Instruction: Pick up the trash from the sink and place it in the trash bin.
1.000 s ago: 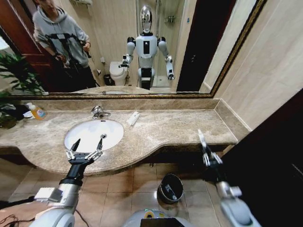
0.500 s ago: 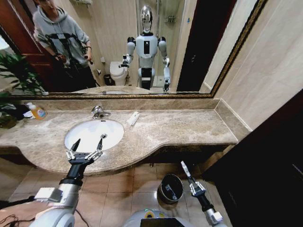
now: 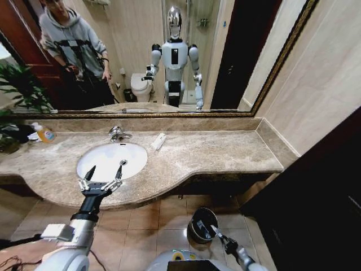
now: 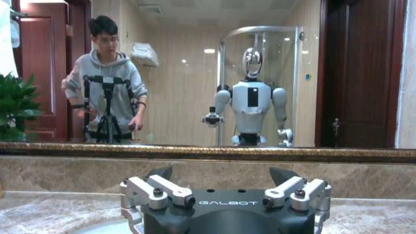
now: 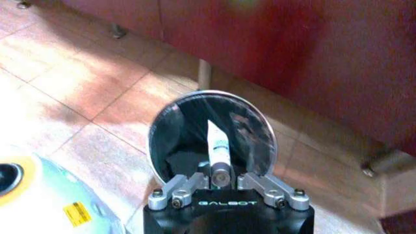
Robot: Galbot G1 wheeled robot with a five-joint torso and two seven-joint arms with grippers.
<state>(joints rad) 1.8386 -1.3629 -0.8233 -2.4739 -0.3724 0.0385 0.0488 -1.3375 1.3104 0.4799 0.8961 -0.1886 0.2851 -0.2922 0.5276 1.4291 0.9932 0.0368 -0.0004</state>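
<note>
Head view has the right pincer (image 3: 213,230) low over the tiled floor, its tip at the rim of the trash bin (image 3: 204,224); half a second ago it was higher and farther right, beside the bin, and a second ago it was up near the front edge of the bench. From the right wrist, the right pincer (image 5: 219,178) has its fingers drawn in narrow on the capped end of a white-and-blue tube (image 5: 217,148), which points out over the bin's black interior (image 5: 175,131), not yet released.

At the bench (image 3: 214,149), the left pincer (image 3: 102,174) hangs spread wide and empty over the near rim of the sink (image 3: 107,160), in the same place as in both earlier pictures. Its wrist camera looks across the bench to the mirror, with both fingers (image 4: 159,172) standing well apart.

A flat white packet (image 3: 158,141) lies on the bench just right of the basin, behind it and near the chrome faucet (image 3: 117,134), unmoved. The basin's white bowl looks bare apart from its drain.
</note>
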